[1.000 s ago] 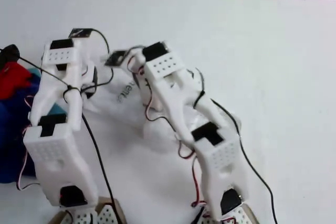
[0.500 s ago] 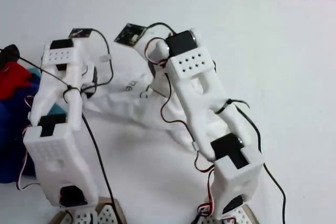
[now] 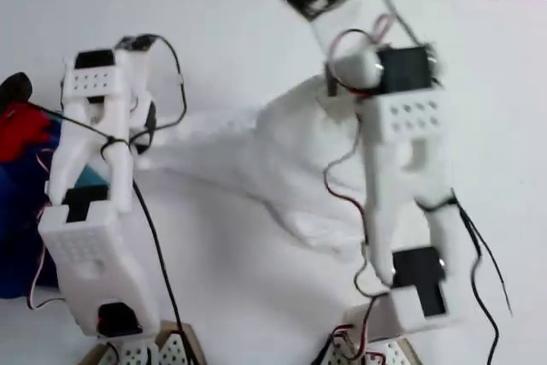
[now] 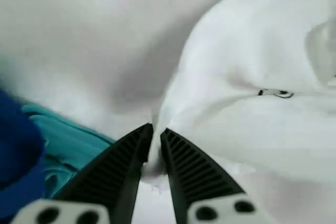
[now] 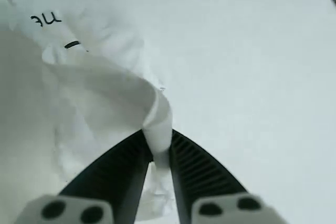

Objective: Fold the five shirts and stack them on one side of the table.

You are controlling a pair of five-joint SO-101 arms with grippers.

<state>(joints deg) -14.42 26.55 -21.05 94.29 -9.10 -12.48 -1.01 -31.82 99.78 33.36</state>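
Observation:
A white shirt (image 3: pixel 256 156) stretches across the white table between my two arms. My left gripper (image 4: pixel 156 132) is shut on one edge of the white shirt (image 4: pixel 252 77), close to the table surface at the left. My right gripper (image 5: pixel 157 148) is shut on a bunched fold of the white shirt (image 5: pixel 94 93) and holds it lifted above the table toward the right. In the high view the right arm (image 3: pixel 402 143) stands tall with cloth draped under it. Red, blue and teal shirts (image 3: pixel 21 168) lie in a pile at the table's left edge.
The teal shirt (image 4: pixel 63 145) and blue shirt (image 4: pixel 16 156) lie just beside my left gripper. Open white table (image 3: pixel 496 83) spreads to the right and at the back. Black cables (image 3: pixel 162 271) hang off both arms near the front.
My right arm swung to the right and rose, pulling the white shirt up and stretching it out. The left arm stayed nearly in place, holding its edge.

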